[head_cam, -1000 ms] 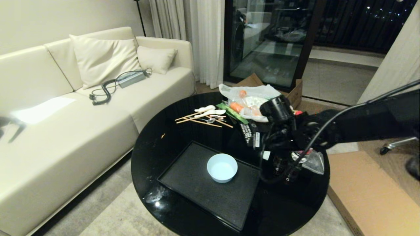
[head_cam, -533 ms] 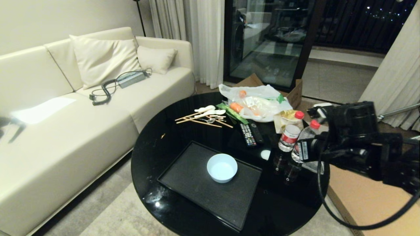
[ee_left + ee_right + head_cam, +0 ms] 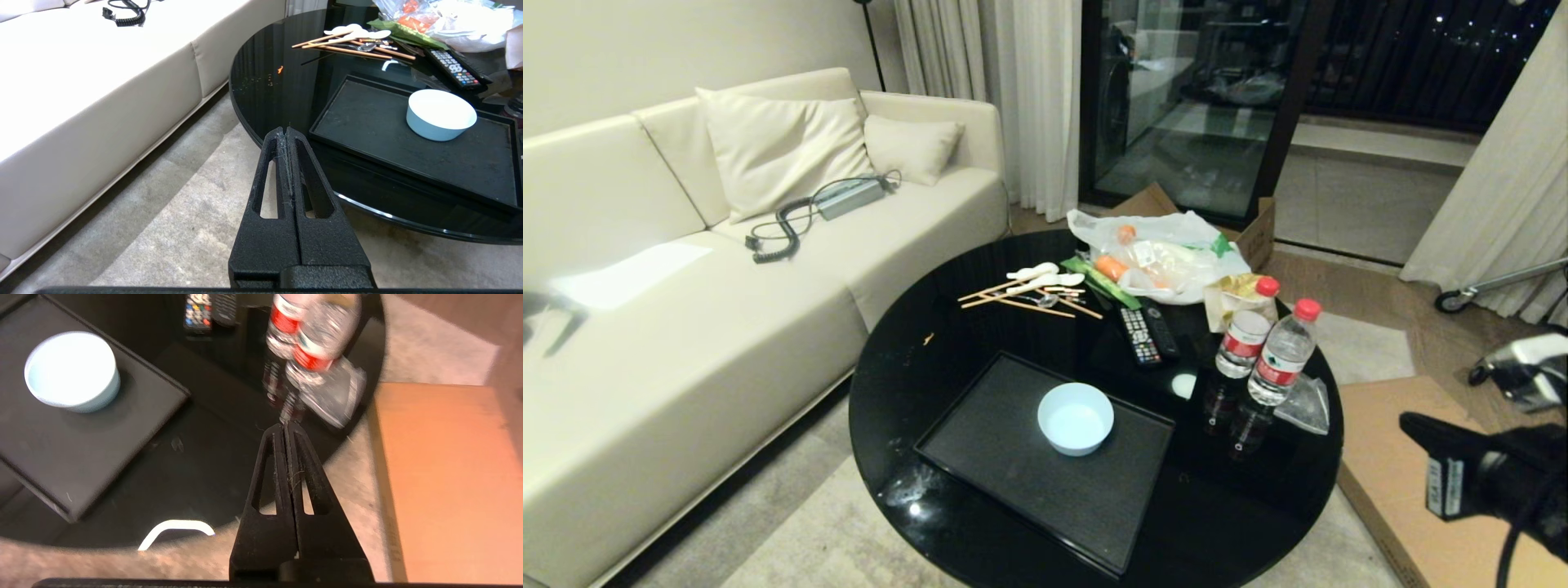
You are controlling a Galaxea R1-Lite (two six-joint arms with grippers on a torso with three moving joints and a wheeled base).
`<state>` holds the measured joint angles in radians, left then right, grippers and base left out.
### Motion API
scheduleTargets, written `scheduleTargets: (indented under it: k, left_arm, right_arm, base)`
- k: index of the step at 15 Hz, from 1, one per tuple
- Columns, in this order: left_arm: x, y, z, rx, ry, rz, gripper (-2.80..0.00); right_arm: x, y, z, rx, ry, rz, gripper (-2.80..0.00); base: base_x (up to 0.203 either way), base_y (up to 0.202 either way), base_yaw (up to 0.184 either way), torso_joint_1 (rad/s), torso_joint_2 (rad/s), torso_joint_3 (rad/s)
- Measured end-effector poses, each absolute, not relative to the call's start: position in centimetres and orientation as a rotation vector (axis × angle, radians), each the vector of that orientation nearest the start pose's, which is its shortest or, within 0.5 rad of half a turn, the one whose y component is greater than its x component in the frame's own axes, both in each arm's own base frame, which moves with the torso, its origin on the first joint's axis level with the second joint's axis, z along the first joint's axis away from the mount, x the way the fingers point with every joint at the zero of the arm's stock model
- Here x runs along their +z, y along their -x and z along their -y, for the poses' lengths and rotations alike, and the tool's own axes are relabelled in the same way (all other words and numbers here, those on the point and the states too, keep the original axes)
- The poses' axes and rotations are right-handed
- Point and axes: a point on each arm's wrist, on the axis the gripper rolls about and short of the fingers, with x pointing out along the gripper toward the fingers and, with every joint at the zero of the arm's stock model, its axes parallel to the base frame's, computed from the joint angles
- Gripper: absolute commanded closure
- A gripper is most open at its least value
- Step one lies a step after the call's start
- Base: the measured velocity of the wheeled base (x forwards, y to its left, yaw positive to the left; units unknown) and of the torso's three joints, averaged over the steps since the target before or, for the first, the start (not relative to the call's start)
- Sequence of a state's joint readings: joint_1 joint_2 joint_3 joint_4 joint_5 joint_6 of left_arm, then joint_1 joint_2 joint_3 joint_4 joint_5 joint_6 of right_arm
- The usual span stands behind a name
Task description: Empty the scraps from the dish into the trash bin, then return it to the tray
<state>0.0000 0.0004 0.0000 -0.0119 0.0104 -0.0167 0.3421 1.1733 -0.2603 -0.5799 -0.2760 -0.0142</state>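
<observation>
the dish (image 3: 1076,418), a small pale blue bowl, stands upright on the tray (image 3: 1005,457), toward the tray's far right corner, with its inside showing bare and no scraps visible in it. the tray lies flat on the round black desk (image 3: 907,359), near the edge closest to the robot. by this layout the emptying and the return both look done, so the task is judged to be at or near its end; the trash bin is not in any view.

the right gripper (image 3: 288,430) hangs beyond the right edge of the desk, over carpet and a sheet of cardboard (image 3: 445,473), its fingers pressed together with nothing between them. set clear of the dish, it reads as an arm still moving out of the way. the left gripper (image 3: 288,132) sits low off the near left edge of the desk, over carpet beside the sofa (image 3: 686,269), fingers likewise closed on nothing, well apart from the tray.

other containers: two water bottles (image 3: 1262,347) with red caps stand upright and capped just right of the tray; a clear plastic bag (image 3: 1160,253) at the far side of the desk holds orange and green food items. chopsticks and spoons (image 3: 1029,292) and a remote control (image 3: 1139,333) lie loose between bag and tray.
</observation>
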Motion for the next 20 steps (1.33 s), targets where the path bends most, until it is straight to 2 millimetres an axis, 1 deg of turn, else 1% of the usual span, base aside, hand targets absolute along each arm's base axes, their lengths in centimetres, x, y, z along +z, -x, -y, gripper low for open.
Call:
scheduleTargets:
  k: [2, 4, 7, 9, 11, 15, 20]
  left_arm:
    - [7.7, 2.3, 0.0, 0.010, 0.016, 0.012, 0.00]
    - [7.7, 2.3, 0.0, 0.010, 0.016, 0.012, 0.00]
    - [7.7, 2.3, 0.0, 0.010, 0.016, 0.011, 0.00]
    - [7.7, 2.3, 0.0, 0.010, 0.016, 0.012, 0.00]
    - [7.7, 2.3, 0.0, 0.010, 0.016, 0.011, 0.00]
    - [7.7, 2.3, 0.0, 0.010, 0.017, 0.012, 0.00]
    - [7.7, 2.3, 0.0, 0.010, 0.016, 0.012, 0.00]
  right_arm:
    - [14.0, -10.8, -2.8, 0.049, 0.118, -0.279, 0.00]
    - [13.3, -8.0, -1.6, 0.047, 0.109, -0.222, 0.00]
    - [12.2, -4.2, -0.5, 0.065, 0.104, -0.148, 0.00]
    - [11.0, -2.1, -0.1, 0.058, 0.108, -0.141, 0.00]
    - [9.6, -0.9, 0.1, 0.047, 0.114, -0.179, 0.00]
    - [8.2, 0.4, 0.1, 0.016, 0.099, -0.208, 0.00]
    - [7.6, 1.9, 0.0, -0.007, 0.086, -0.046, 0.00]
  base:
    - [0.000, 0.000, 0.000, 0.000, 0.00, 0.000]
    - [0.000, 0.000, 0.000, 0.000, 0.00, 0.000]
    - [0.000, 0.000, 0.000, 0.000, 0.00, 0.000]
    - [0.000, 0.000, 0.000, 0.000, 0.00, 0.000]
    - [0.000, 0.000, 0.000, 0.000, 0.00, 0.000]
    - [0.000, 0.000, 0.000, 0.000, 0.00, 0.000]
    - [0.000, 0.000, 0.000, 0.000, 0.00, 0.000]
